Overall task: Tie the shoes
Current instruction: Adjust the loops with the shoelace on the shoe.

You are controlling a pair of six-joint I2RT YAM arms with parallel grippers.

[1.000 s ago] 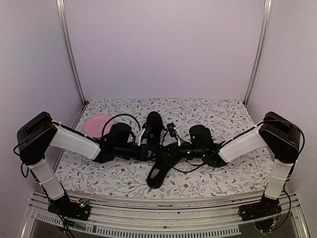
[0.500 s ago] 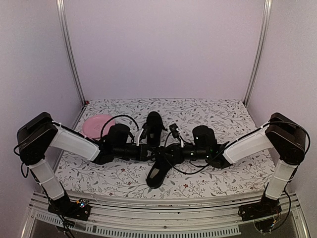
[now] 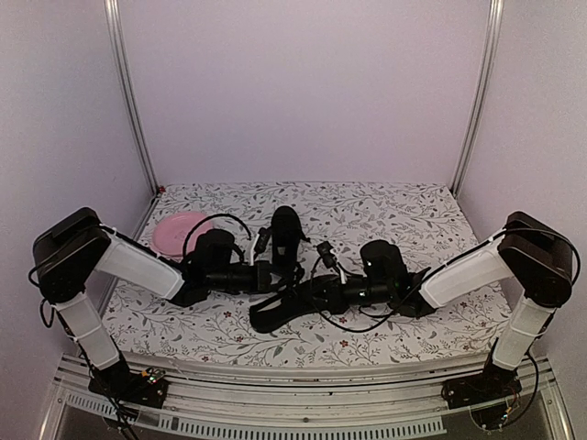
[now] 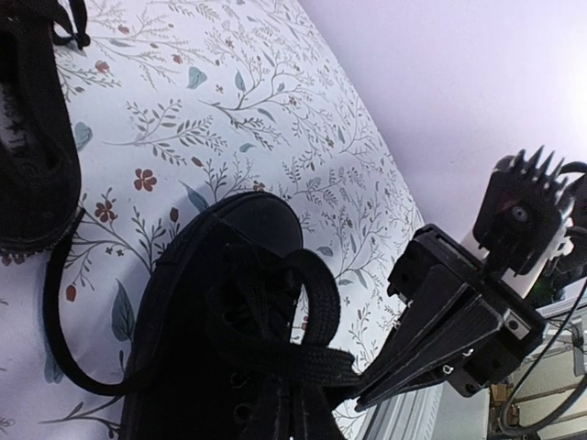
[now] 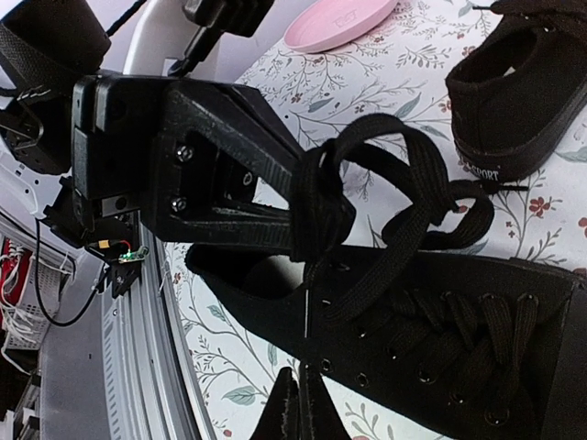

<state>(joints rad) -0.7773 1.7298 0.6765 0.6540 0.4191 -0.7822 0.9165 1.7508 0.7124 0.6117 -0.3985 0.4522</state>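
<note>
Near shoe (image 3: 273, 313) mid-table, second shoe (image 3: 286, 229) at its 12 o'clock. Left gripper (image 5: 307, 220), in from 9 o'clock, pinches lace loop (image 5: 404, 183). Right gripper (image 4: 364, 396), in from 3, clamps lace end (image 4: 321, 362). Likely pulling opposite ways to cinch the knot.

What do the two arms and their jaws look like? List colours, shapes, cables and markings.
Both the left arm and the right arm have white shells on their long links and black blocky joints. Thin black cables loop off the wrists. The jaws are matt black, long tapered wedges with small screws showing. No markings are readable.
</note>
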